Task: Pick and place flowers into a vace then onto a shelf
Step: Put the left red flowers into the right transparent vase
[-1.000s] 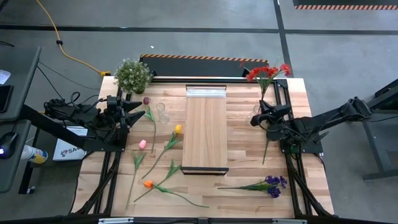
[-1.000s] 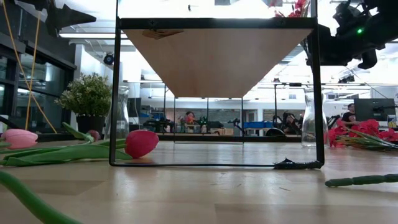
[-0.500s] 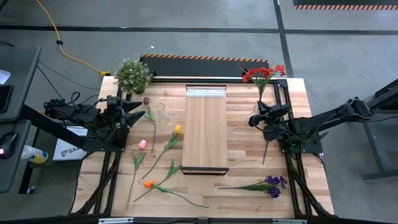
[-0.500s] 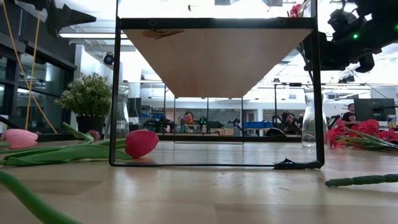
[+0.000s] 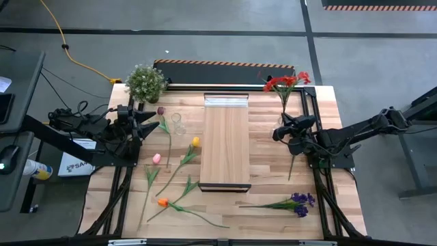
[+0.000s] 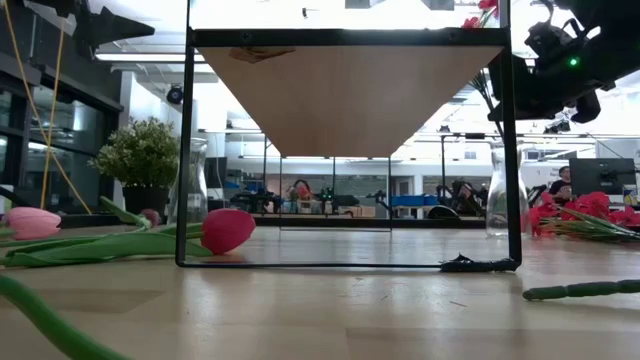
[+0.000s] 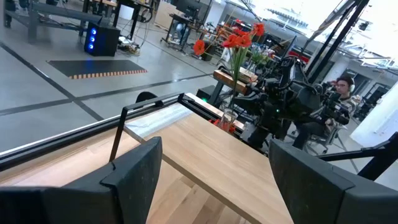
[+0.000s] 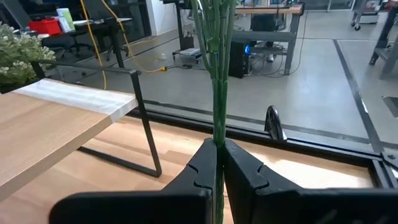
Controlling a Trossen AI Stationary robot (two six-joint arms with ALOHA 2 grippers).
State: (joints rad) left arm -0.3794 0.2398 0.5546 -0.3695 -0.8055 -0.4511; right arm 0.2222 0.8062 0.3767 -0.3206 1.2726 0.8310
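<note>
High view: right gripper [image 5: 292, 132] sits at 3 o'clock of the shelf [image 5: 226, 145], clenched on the green stems of the red flowers [image 5: 285, 81]. Heads stand toward 12 o'clock near the table's far right corner; the stem tail points down to the vase. Right wrist view confirms both fingers [image 8: 205, 163] pinch the stems [image 8: 217, 68] tight, stems roughly upright.

Left gripper [image 5: 145, 117] waits at 9 o'clock of the shelf, released and holding nothing, just beside the maroon flower [image 5: 161, 110].

Vases: 1 clear vase [image 5: 178, 124] stands at 10 o'clock of the shelf. Low view shows another vase [image 6: 497, 192] by the shelf's right leg; in the high view it is largely hidden under the right gripper.

Other flowers lie flat: yellow [image 5: 195, 141], pink [image 5: 156, 158], orange [image 5: 162, 202], purple [image 5: 300, 200].

Judgement: step in hand is lowering the red bunch into a vase. Recommend keeping stems vertical, centring the lower ends over the mouth, and lowering slowly, as glass tips easily. Release only once the stems are well inside.
</note>
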